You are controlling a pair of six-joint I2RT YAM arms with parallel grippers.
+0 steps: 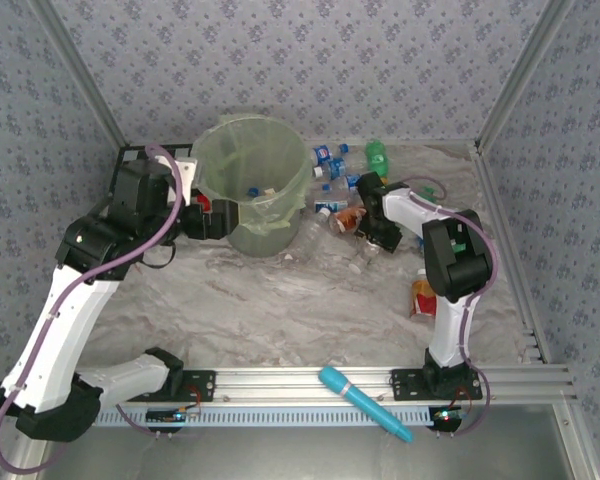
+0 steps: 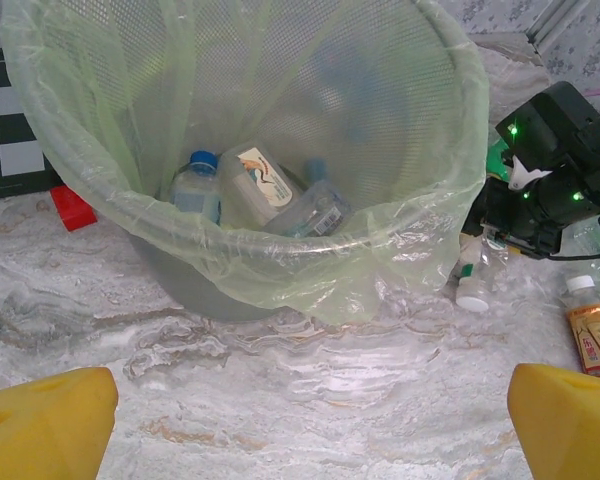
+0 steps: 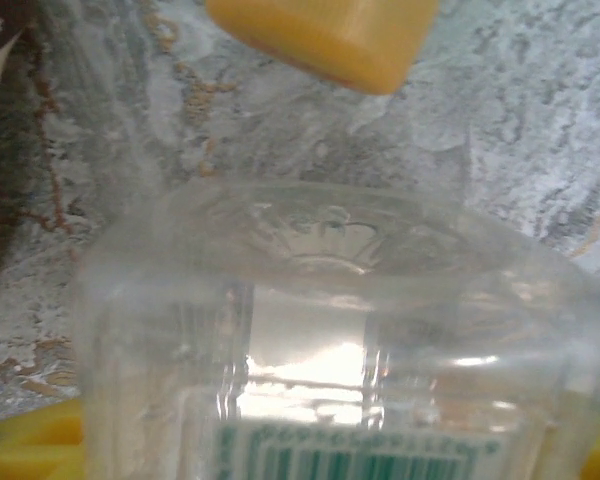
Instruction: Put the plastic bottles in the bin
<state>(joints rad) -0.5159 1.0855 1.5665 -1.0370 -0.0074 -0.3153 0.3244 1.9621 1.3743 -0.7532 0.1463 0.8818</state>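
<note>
Bottle (image 3: 320, 330) lay between the right gripper's (image 1: 378, 241) part-open fingers (image 3: 320, 40), the upper one clear of it. Left gripper (image 2: 310, 420) gaped empty beside the bin (image 2: 280, 240).

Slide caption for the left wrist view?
Open left gripper faces the liner-bagged bin, several plastic bottles lying at its bottom.

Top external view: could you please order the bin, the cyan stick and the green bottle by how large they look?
1. bin
2. cyan stick (nearest the camera, which may enlarge it)
3. green bottle
</note>
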